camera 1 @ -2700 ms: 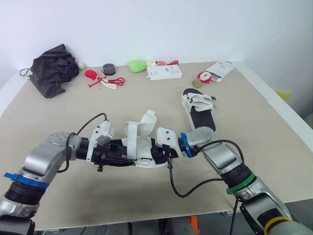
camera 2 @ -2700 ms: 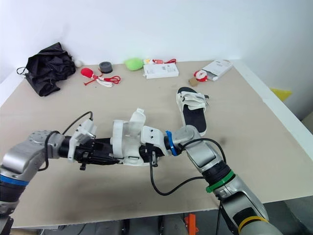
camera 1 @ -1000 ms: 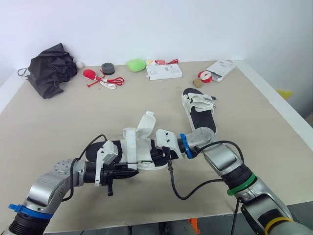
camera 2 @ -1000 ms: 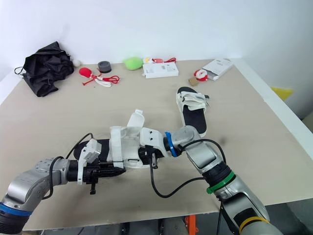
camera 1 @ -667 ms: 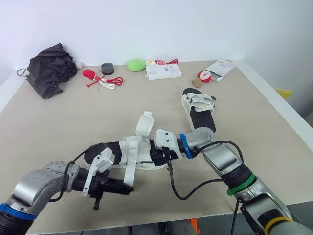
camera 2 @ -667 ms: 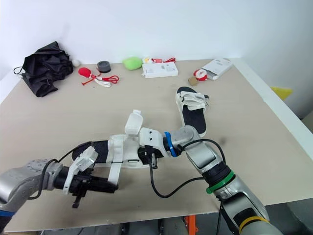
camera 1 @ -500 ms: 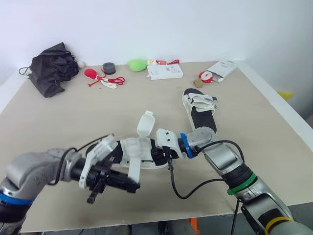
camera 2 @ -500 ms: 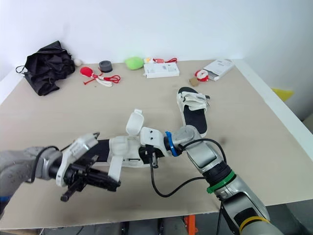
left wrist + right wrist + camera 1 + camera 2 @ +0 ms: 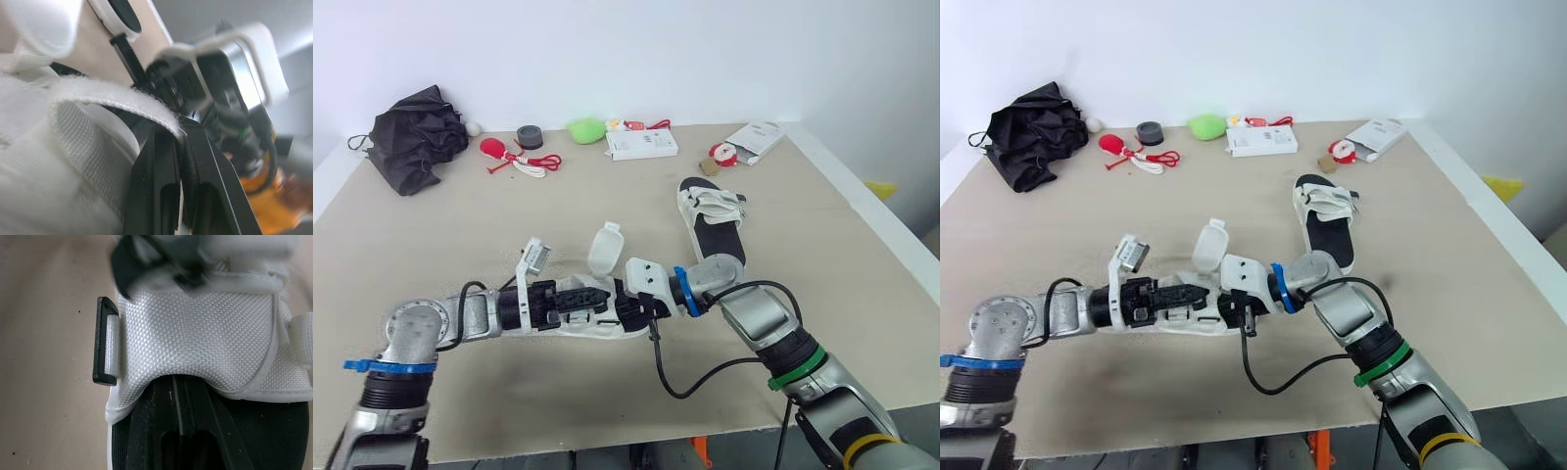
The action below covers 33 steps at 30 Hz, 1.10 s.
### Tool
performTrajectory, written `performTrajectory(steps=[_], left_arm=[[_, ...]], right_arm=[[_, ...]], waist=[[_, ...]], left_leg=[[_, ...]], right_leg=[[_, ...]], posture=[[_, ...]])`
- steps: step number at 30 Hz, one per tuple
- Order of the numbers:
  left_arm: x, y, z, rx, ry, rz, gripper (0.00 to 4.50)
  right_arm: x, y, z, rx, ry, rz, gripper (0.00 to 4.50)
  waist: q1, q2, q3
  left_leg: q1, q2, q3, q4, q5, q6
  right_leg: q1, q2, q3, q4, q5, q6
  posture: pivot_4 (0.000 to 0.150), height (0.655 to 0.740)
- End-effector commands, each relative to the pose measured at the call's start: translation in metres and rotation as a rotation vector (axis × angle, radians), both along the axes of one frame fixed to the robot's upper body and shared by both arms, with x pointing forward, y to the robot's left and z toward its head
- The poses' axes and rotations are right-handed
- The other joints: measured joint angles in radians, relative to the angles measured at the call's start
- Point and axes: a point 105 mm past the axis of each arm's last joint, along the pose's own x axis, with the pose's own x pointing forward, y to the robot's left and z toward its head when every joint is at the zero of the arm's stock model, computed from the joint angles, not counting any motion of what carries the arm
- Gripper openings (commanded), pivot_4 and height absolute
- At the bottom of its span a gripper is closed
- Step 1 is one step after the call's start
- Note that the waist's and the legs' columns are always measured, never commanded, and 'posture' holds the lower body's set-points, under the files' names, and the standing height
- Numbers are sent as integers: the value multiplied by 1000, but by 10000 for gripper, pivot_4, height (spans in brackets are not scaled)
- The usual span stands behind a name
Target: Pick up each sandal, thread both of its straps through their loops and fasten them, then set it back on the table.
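Two sandals are in play on the worktop (image 9: 431, 225). The far sandal (image 9: 710, 220), toward the right edge, is looking fastened. Toward the front edge, the right tool (image 9: 625, 302) is clamping the near sandal (image 9: 195, 333), and the left tool (image 9: 602, 294) is pinching its strap (image 9: 112, 100). One flap (image 9: 604, 247) is standing unfastened.

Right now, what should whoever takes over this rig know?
Left gripper: shut, pinching a strap of the near sandal.
Right gripper: shut on that sandal's end.
Its other strap stands up loose, and a black loop is empty.
Far sandal lies on the table; whether its straps are fastened, I cannot tell.
Done: nothing confirmed. Left: thread both straps, fasten, set down.
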Motion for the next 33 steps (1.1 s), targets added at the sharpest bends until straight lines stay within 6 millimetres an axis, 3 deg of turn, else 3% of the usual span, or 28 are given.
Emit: performTrajectory(steps=[1,9,12,13,14,16,17,18,23,28,33], left_arm=[[6,3,-4,-15,64,49,1142],[15,3,8,-129,124,64,1142],[23,8,6,-117,132,116,10409],[26,10,6,-122,132,134,17534],[30,11,6,-117,133,163,20143],[37,15,2,-101,146,204,28361],[37,15,1,-101,150,207,34773],[37,15,1,-95,149,202,37687],[39,14,0,-100,166,205,37687],[53,19,9,-154,170,249,37687],[91,45,38,-393,216,438,37687]], right_arm=[[1,-22,-40,-143,91,-99,0],[1,-22,-41,-146,89,-101,0],[0,-22,-42,-146,90,-101,0],[0,-22,-42,-146,90,-101,0],[0,-22,-42,-146,91,-101,0],[-1,-23,-43,-147,92,-101,0],[-1,-23,-43,-148,93,-102,0],[-1,-23,-43,-148,94,-101,0],[-1,-23,-43,-147,94,-99,0],[-1,-22,-42,-148,94,-98,0],[-1,-23,-43,-147,98,-101,0]], waist=[[0,0,0],[0,1,-1],[0,1,-1],[0,1,-1],[0,1,-1],[0,1,-1],[0,1,-1],[0,1,-1],[0,1,-1],[0,0,-1],[0,-2,1]], left_leg=[[0,0,0,0,0,0],[5,-1,-1,1,0,0],[5,-1,-2,1,0,0],[5,-1,-2,1,0,0],[6,-1,-2,1,0,0],[6,-1,-2,0,0,0],[6,-2,-2,0,0,0],[6,-2,-2,0,0,0],[7,-2,-1,0,0,-1],[7,-2,-2,0,0,-1],[5,-2,-3,0,0,-1]], right_leg=[[0,0,0,0,0,0],[5,-2,-2,0,-2,-4],[6,-2,-2,0,-2,-4],[6,-2,-2,0,-2,-4],[6,-2,-2,0,-2,-4],[6,-2,-2,0,-2,-3],[7,-3,-2,0,-2,-3],[7,-3,-2,0,-2,-3],[7,-4,-2,0,-2,-3],[7,-4,-3,0,-2,-3],[7,-4,-4,-1,-1,-1]], posture=[[1500,7400],[1500,7400],[1500,7400],[1500,7400],[1500,7400],[1500,7400],[1500,7400],[1500,7400],[1500,7400],[1500,7400],[1500,7400]])
